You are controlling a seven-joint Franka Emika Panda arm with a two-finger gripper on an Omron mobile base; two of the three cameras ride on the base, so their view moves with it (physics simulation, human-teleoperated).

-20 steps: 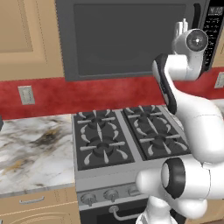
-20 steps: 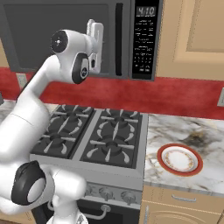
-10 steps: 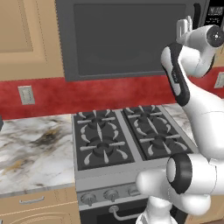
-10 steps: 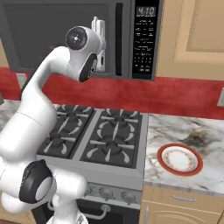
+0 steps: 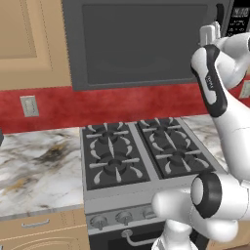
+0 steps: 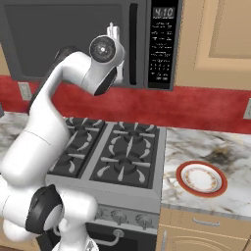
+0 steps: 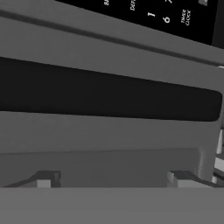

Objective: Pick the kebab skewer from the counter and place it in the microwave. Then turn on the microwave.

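**Gripper Position at the Microwave Door**

The gripper (image 7: 113, 179) was raised to the microwave (image 5: 141, 44), directly in front of the closed door. In the hand view, its two finger tips (image 7: 48, 178) stood wide apart with nothing between them; the gripper was open and empty. Just beyond the tips lay the door's grey face and the black handle (image 7: 109, 94), which ran as a long dark bar across that view. The keypad panel (image 6: 163, 46) sat beyond the handle, on the far side from the gripper.

The four-burner gas stove (image 6: 112, 157) lay well below the gripper. The marble tabletop (image 5: 34, 166) extended on both sides of the stove. A red-rimmed white plate (image 6: 201, 178) rested on the tabletop section below and to the keypad side of the gripper.

The kebab skewer could not be located in any view, and the door window appeared too dark to see inside.
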